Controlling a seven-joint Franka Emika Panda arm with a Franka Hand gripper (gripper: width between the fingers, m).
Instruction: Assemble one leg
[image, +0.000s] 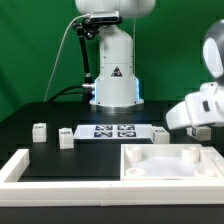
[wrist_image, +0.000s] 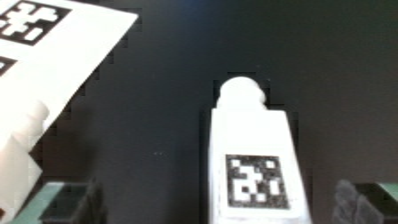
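Nearest: long white frame rail, then white rimmed tray-like part on the black table. Four pale lumps sit inside it; I cannot tell whether they are loose or moulded.
Past its far rim: gripper, blurred, at the exterior view's right.
Wrist view: gripper released, fingers spread either side of the tagged leg, with a gap on each side.
Marker board just beside the leg.
Second leg and third leg stand at the exterior view's left.
Farthest: arm's base.

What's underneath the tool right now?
A leg, tag facing the wrist camera, sits on the black table between the open tool's fingers, touching neither. The marker board is beside it. In the exterior view the leg shows just beneath the tool's body.
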